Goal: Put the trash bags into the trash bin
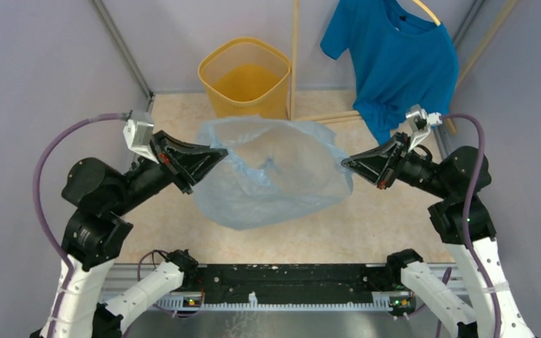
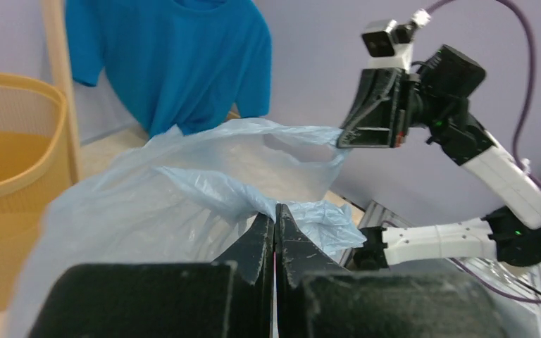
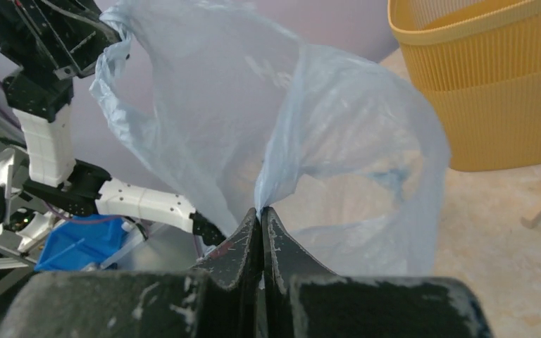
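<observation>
One trash bag (image 1: 275,172), pale blue and crinkly, hung stretched across mid frame in the top view, clear of the bench (image 1: 373,225). Left fingers (image 1: 220,153) were clamped on its left edge and right fingers (image 1: 346,163) were pinched tight on its right edge. Its mouth gaped upward between them. One yellow-orange trash bin (image 1: 245,74) stood upright at upper centre by the back wall, and the bag's far edge overlapped its lower wall in that view. Bare bench lay below the bag toward the lower frame and to both sides. Grey walls (image 1: 35,63) closed in left and right. One wooden pole (image 1: 294,49) stood just right of the bin. One blue T-shirt (image 1: 394,56) hung at upper right. Two arms, elbows out wide, had their forearms angled inward and facing each other.
</observation>
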Motion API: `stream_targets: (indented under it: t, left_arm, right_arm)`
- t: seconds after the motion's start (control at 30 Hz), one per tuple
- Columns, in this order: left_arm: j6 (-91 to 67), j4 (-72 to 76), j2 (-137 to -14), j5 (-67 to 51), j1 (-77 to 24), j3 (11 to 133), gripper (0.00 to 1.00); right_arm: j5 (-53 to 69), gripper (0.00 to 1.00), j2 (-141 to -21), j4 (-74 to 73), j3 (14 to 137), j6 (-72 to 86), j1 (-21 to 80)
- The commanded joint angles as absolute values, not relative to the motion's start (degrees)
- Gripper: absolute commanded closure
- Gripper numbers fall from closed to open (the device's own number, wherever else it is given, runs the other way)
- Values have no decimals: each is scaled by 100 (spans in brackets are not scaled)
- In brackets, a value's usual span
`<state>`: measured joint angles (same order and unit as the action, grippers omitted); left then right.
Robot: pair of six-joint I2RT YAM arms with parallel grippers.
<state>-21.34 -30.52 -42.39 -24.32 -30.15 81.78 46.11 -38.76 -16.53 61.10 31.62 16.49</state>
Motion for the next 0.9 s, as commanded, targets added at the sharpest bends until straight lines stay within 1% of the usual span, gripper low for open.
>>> stream_targets:
  t: [0.0,0.1,0.2,0.27,0.33,0.43,0.57,0.67,0.87]
  left_arm:
    - [-2693,-2025,-4727,-3372,-3032,7417,100]
    - [-3240,-1138,-4968,-3742,-3032,6786,100]
    - [-3637,-400,-5225,-3979,-3040,6400,100]
    - [-3674,-316,-5365,-3893,-3044,6321,100]
    - [-3609,-437,-5459,-3705,-3055,6294,100]
    - [-3515,-635,-5503,-3553,-3054,6181,100]
    - [-3519,-631,-5478,-3420,-3054,5914,100]
    - [-3501,-627,-5537,-3385,-3058,5831,100]
    - [-3430,-620,-5691,-3330,-3055,5878,100]
  right_arm:
    - [4752,100,-4264,-349,5656,3968,1732]
    - [4350,100,-4481,-42,5493,4016,2110]
    - [3787,100,-4871,367,5467,3862,2873]
    - [3382,100,-5174,301,5576,3554,3388]
    - [3066,100,-5382,192,5659,3338,3673]
    - [3012,100,-5500,591,5422,3553,3735]
    - [3250,100,-5714,1196,5039,3934,3787]
    - [3237,100,-5766,1348,4934,4032,3838]
    - [3238,92,-5774,1374,4873,4060,3947]
